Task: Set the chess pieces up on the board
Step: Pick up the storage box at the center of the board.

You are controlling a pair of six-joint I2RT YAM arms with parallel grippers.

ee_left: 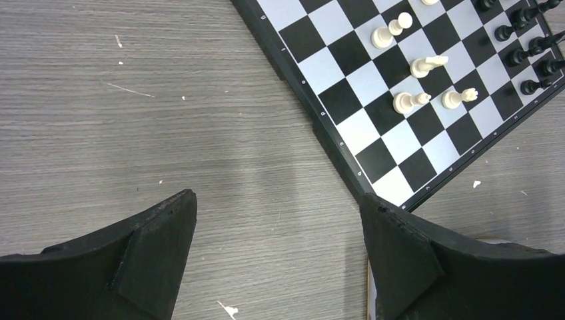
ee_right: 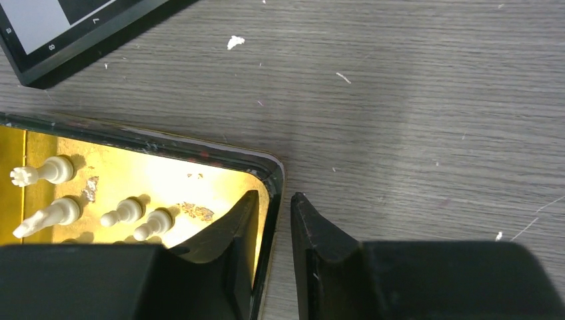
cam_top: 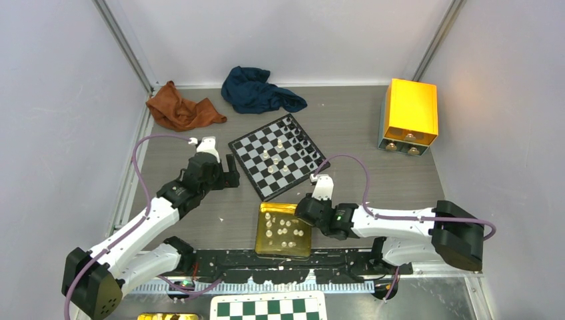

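Two grippers show. At left, our left gripper (ee_left: 276, 200) gapes wide above the table (ee_left: 133, 100) beside the board (cam_top: 278, 155), upper centre, bearing some chess pieces (cam_top: 280, 144). Lower centre, our right gripper (ee_right: 274, 200) straddles the rim of the gold tray (ee_right: 200, 155), jaws narrow; we cannot tell if they pinch it.

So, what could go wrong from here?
1. The right gripper straddles the gold tray's rim, with no piece between its fingers; closing there could tilt the tray and topple the white pieces inside.
2. The open left gripper hangs beside the board's corner; a nudge could upset the standing pieces.
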